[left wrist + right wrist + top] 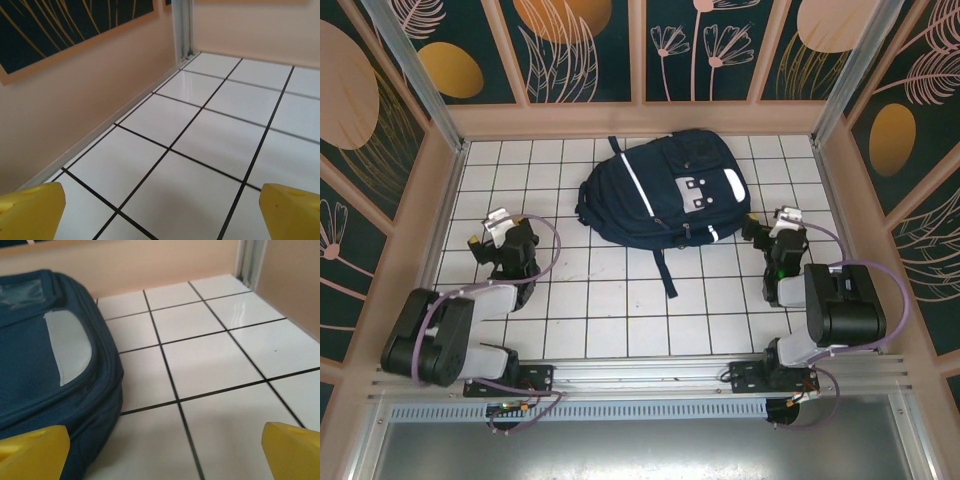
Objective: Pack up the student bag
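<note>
A white tiled table (620, 310), ruled with dark grid lines and enclosed by peach walls with dark leaf-patterned panels (580, 50), is seen from above. The student bag (665, 195), a large navy backpack, is laid flat at the far centre of the table, front face up, with white reflective stripes (638, 185) across it and a loose strap (666, 272) trailing toward the near edge. The left gripper (160, 212) is held low over bare tiles on the left side, well apart from the bag, its yellow fingers (30, 210) spread wide with nothing between them. The right gripper (162, 452) is positioned just beside the bag's right edge, jaws likewise spread wide and empty. From the right wrist, the bag's rounded corner and a grey reflective patch (70, 345) are seen close to one yellow finger; whether they touch cannot be told.
</note>
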Controlling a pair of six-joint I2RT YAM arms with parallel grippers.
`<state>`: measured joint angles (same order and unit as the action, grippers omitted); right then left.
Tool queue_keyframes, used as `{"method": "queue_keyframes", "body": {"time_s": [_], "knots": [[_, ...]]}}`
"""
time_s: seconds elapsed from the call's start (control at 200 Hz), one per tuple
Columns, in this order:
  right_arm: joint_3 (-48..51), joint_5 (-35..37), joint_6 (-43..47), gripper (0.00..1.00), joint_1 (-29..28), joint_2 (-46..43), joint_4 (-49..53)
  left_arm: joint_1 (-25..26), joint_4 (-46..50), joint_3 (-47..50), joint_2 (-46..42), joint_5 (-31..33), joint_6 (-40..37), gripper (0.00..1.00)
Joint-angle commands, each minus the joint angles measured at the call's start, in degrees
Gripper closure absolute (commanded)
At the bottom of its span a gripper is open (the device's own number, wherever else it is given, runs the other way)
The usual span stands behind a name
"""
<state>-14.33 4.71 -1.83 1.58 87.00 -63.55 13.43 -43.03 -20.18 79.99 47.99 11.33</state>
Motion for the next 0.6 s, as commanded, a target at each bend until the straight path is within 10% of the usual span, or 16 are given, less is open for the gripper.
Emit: {"method": "queue_keyframes", "body": {"time_s": [0.0, 0.24, 0.3, 0.595], "knots": [[1.43, -3.2, -0.24, 0.01, 0.48, 1.02, -8.97, -1.06, -14.19, 0.02, 2.95, -4.48, -5.76, 0.01], [1.42, -1.47, 0.06, 0.01, -0.22, 1.12, -8.72, -12.45, -25.59, 5.81, 4.4, -32.06, -3.96, 0.01], [1.36, -1.4, 0.11, 0.01, -0.19, 1.1, -8.72, -12.64, -39.14, 9.69, 8.8, -32.3, -4.4, 0.01], [0.51, -6.03, 1.12, 0.01, 0.33, 1.1, -7.09, -12.63, -32.79, 8.25, 6.98, -32.17, -4.21, 0.01]]}}
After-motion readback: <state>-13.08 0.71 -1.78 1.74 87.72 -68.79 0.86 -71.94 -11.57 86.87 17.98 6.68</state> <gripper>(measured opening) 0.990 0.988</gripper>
